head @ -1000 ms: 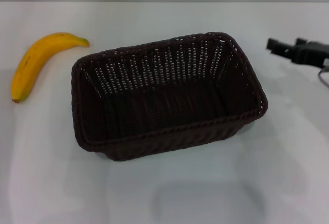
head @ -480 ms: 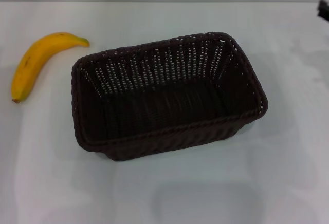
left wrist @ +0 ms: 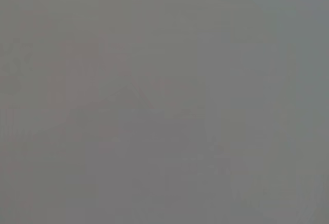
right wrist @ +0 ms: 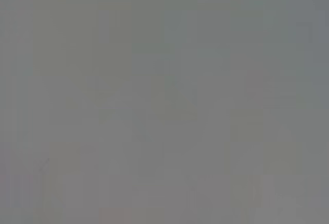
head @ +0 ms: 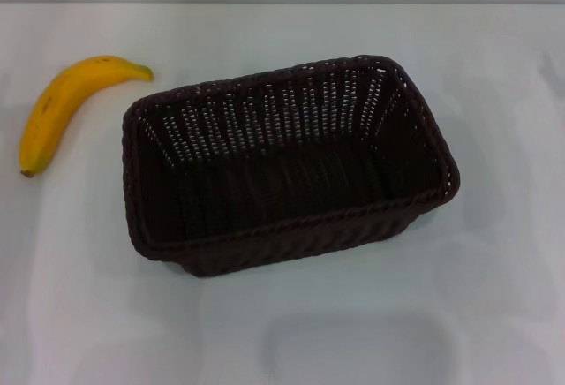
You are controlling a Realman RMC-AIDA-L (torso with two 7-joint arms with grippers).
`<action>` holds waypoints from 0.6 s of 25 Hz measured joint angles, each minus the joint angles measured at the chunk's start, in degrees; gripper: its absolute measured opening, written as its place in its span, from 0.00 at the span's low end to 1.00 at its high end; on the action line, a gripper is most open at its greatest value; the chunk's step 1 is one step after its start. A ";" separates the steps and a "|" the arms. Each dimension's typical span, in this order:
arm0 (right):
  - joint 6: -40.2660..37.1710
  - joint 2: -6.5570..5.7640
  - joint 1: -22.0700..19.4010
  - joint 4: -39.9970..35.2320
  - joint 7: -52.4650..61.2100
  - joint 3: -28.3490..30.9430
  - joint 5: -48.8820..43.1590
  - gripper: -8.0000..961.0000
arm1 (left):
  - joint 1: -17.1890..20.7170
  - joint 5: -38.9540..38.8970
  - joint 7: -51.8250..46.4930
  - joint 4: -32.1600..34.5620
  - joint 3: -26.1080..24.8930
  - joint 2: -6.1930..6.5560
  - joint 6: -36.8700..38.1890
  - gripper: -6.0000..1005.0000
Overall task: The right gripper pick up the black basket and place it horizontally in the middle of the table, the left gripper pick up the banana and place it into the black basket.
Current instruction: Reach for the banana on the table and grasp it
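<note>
The black basket sits lengthwise across the middle of the white table in the head view, open side up and with nothing inside. A yellow banana lies on the table to its left, apart from the rim, green stem tip pointing toward the basket's far corner. Neither gripper shows in the head view. Both wrist views are a flat grey and show no object and no fingers.
The table's far edge runs across the top of the head view. Bare tabletop surrounds the basket on the right and at the front.
The right gripper, at the far right edge one second ago, has withdrawn out of the head view. Basket and banana have not moved.
</note>
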 joint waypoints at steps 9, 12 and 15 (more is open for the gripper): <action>14.98 0.01 0.91 3.86 2.91 -4.93 -3.48 0.89 | -0.42 0.36 0.00 -0.14 -0.13 0.00 0.28 0.88; 16.41 0.01 1.91 5.92 6.31 -5.08 -6.37 0.89 | -0.42 0.44 0.00 -0.27 -0.06 0.00 0.60 0.88; 22.01 0.01 3.00 10.51 12.40 -5.75 -13.41 0.89 | -0.42 0.49 0.00 -0.69 0.13 0.00 1.69 0.88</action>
